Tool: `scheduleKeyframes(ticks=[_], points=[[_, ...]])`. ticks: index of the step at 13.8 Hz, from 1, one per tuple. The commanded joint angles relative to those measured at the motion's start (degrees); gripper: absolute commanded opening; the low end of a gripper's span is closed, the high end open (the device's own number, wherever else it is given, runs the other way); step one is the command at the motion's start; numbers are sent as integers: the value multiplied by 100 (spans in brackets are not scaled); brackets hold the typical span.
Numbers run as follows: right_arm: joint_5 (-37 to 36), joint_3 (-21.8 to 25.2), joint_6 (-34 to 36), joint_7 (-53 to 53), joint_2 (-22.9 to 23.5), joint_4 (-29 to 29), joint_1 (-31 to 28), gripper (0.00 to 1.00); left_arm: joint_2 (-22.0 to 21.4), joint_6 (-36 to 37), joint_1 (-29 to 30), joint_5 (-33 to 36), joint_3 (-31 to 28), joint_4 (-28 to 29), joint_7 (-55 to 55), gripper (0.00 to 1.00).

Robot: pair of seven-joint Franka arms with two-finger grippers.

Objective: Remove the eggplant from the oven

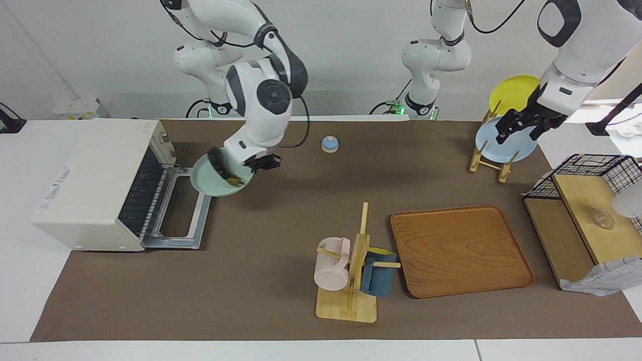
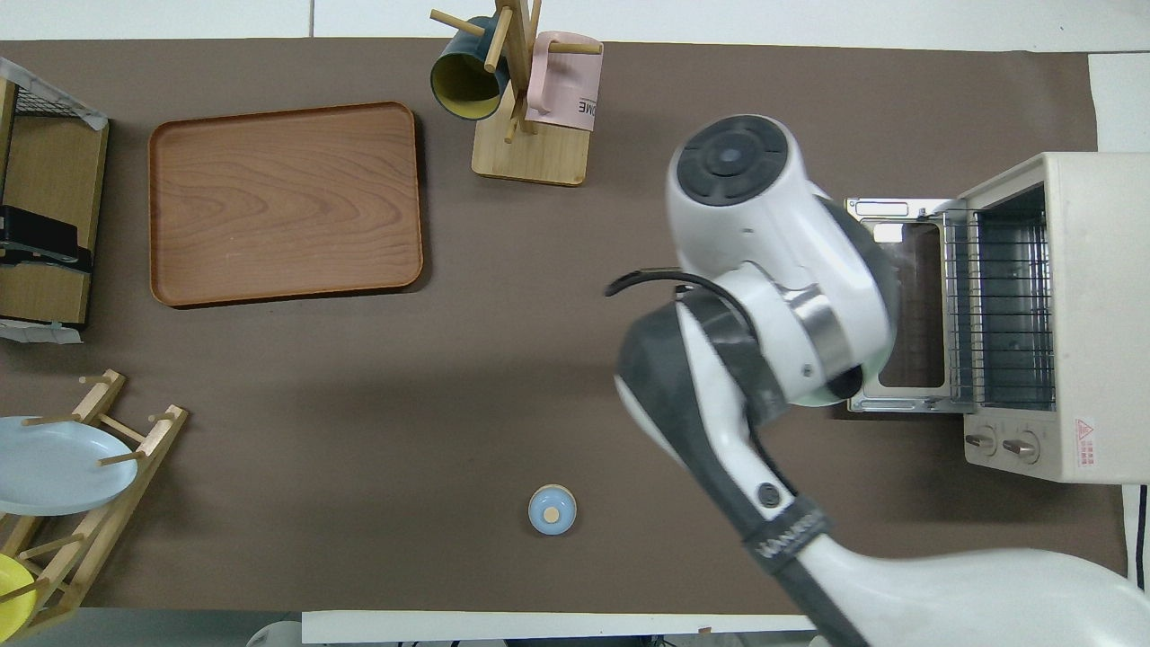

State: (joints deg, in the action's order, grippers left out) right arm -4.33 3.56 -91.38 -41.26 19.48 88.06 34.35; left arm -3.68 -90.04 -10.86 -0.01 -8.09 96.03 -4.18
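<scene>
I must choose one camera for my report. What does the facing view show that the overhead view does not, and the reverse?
Only the facing view: the right pincer shut on the green plate, the eggplant lying on it, and the left pincer waiting over the plate rack. Only the overhead view: the knobs of the oven. Both: the oven with its door down, the wooden tray.

Open brown mat between the cream-white boxy toaster oven (image 1: 95, 183) and the wooden mug rack (image 1: 351, 273), passable. Oven mouth unblocked over its dropped glass door (image 1: 183, 215). Blocking near it: right gripper (image 1: 246, 170) clamping a tilted pale green plate (image 1: 213, 181).
</scene>
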Motion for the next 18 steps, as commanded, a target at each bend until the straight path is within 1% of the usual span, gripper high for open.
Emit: scheduleKeyframes(ticks=[1,2,3,4,5,6,7,8,9,10,11,12,13,14,15,16,17,18], points=[[327,-178,342,-1064,2309,-2910,396,0,-45,92,13,97,9,3,-22,100],[345,-406,-77,-1538,2706,-3256,440,0,-45,92,13,97,9,3,-22,100],[336,-574,-630,-1899,2937,-3286,502,0,-45,92,13,106,9,-6,-22,100],[345,-593,-992,-2146,3122,-3277,607,4,-45,92,13,97,9,-6,-22,100],[345,-602,-1187,-2305,3202,-3277,695,18,-45,92,22,97,9,3,-22,100],[354,-602,-1128,-2368,3194,-3286,748,35,-45,92,13,106,1,-6,-22,100],[362,-628,-997,-2369,3150,-3295,688,37,-36,48,22,106,1,-6,-13,100],[415,-663,-708,-2343,2976,-3330,557,44,-36,65,31,63,-17,-58,-100,100],[424,-681,-366,-2229,2591,-3321,364,49,-80,39,-56,45,27,37,-475,100],[433,-663,-76,-1828,2126,-3269,136,52,-280,-231,-179,27,88,465,-1114,100],[398,-646,49,-1215,1721,-2990,-102,55,-578,-1034,-589,27,149,1156,-1860,100],[372,-637,103,-686,1134,-2317,-356,54,-738,-1668,-993,18,159,1764,-2450,100],[371,-637,-71,-168,641,-1528,-733,47,-704,-2223,-1537,18,159,2196,-3222,100],[380,-637,-447,542,193,-597,-1172,36,-513,-2707,-1969,18,159,2435,-3900,100],[380,-637,-781,1211,-125,230,-1455,22,-206,-3121,-2330,18,159,2533,-4507,100],[380,-637,-1159,1591,-337,847,-1692,14,223,-3560,-2768,18,159,2517,-5078,100],[337,-619,-1589,1752,-583,1567,-1886,5,645,-4078,-3103,18,159,2456,-5606,100],[84,-619,-2011,2041,-820,2262,-2184,2,1119,-4596,-3377,18,159,2360,-6090,100]])
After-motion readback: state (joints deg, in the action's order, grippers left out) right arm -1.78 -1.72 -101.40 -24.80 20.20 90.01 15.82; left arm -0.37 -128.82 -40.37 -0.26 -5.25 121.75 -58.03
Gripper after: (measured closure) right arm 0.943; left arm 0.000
